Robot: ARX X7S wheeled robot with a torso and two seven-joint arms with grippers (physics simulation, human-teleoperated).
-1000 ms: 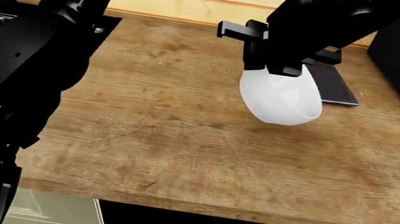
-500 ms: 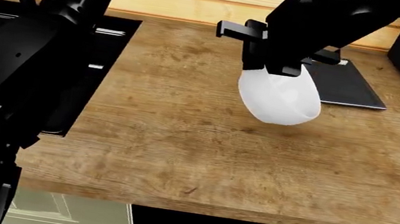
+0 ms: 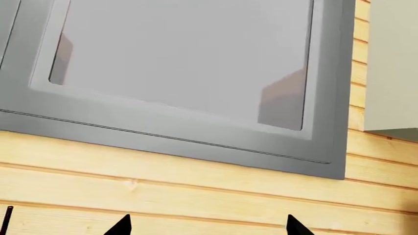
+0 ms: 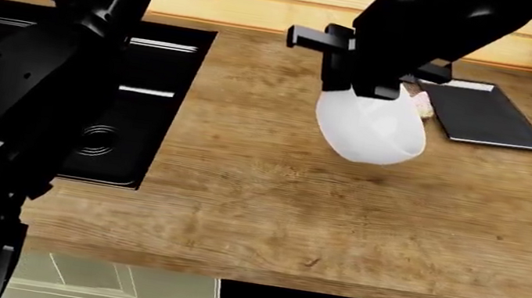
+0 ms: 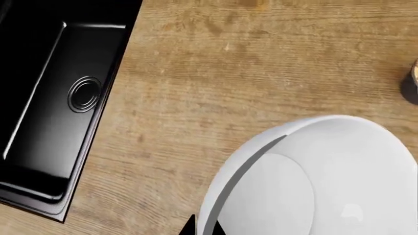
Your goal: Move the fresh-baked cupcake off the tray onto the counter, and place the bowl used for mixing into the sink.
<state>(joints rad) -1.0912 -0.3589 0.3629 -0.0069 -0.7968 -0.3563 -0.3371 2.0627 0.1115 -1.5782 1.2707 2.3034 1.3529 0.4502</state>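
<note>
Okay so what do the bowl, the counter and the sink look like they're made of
The bowl, held up by the right gripper, looks like glazed ceramic or glossy plastic: plain white, smooth, with soft highlights; the render leaves it open. The counter looks like matte light brown wood, with visible grain and knots. The sink looks like smooth black metal or composite, with sheen on the basin floor around a ringed drain.

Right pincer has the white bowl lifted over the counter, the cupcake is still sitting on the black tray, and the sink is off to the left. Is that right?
One detail is off: the cupcake is not on the black tray. The head view shows it on the counter beside the tray's left edge, partly hidden behind the bowl. The rest holds: the right pincer holds the white bowl above the counter, and the sink lies to the left.
</note>
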